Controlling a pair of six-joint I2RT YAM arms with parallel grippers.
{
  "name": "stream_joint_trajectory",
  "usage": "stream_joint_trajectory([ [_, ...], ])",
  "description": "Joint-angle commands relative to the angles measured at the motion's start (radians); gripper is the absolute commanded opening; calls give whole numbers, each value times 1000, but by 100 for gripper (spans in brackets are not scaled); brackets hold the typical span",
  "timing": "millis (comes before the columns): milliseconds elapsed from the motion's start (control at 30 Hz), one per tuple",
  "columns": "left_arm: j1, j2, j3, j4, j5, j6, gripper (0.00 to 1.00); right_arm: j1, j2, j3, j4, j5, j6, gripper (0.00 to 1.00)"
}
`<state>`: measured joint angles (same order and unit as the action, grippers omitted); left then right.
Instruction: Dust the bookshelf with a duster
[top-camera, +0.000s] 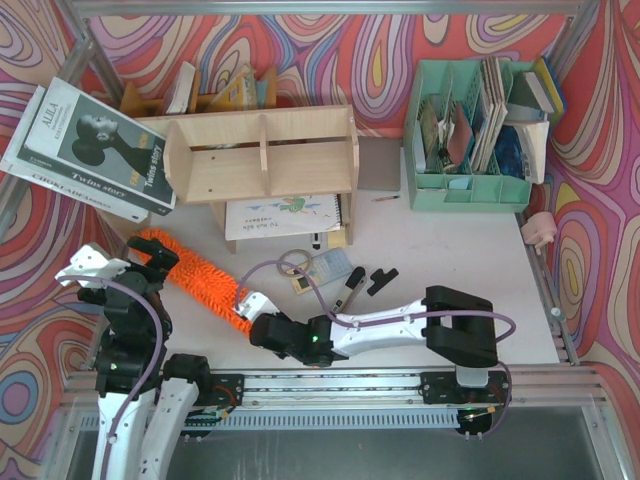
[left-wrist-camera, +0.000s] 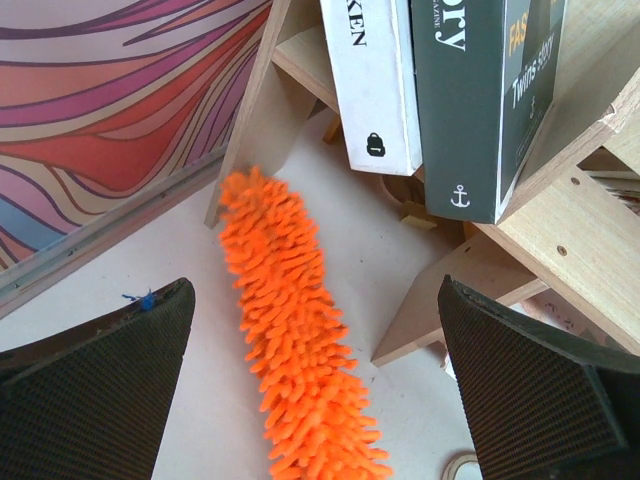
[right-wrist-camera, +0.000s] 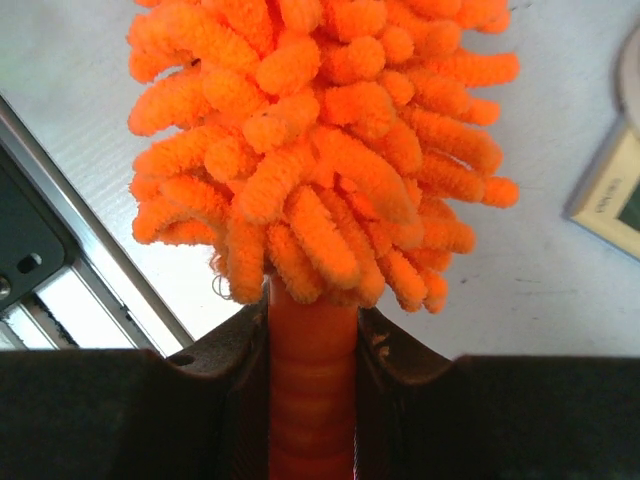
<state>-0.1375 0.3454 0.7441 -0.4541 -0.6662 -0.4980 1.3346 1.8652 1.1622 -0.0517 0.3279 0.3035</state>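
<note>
Right wrist view: the right gripper (right-wrist-camera: 312, 345) is pinched tight on the ribbed orange plastic handle of the duster (right-wrist-camera: 320, 150). Its fluffy chenille head runs far-left across the white table (top-camera: 450, 260). Over it the left gripper (left-wrist-camera: 315, 395) is spread wide, holding nothing. The boxy plywood bookshelf (top-camera: 262, 155) stands just beyond.

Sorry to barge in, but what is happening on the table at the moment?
The right gripper is shut on the handle end of the orange duster, whose fluffy head stretches across the table toward the plywood bookshelf. The left gripper hangs open above the duster's far end, holding nothing. The duster is not on any shelf board, so the dusting itself seems not yet begun.
</note>
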Motion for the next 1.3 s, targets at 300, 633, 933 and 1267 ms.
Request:
stream_joint_trajectory([
  [300, 7, -1, 1, 10, 13, -8, 99, -4, -67, 34, 36, 31, 25, 0],
  [633, 7, 0, 0, 11, 15, -7, 99, -5, 61, 121, -14, 3, 9, 0],
  [933, 7, -3, 0, 12, 18, -8, 99, -5, -76, 169, -19, 164, -12, 0],
  [1267, 7, -8, 0, 11, 21, -10, 99, -16, 41, 203, -43, 121, 13, 0],
])
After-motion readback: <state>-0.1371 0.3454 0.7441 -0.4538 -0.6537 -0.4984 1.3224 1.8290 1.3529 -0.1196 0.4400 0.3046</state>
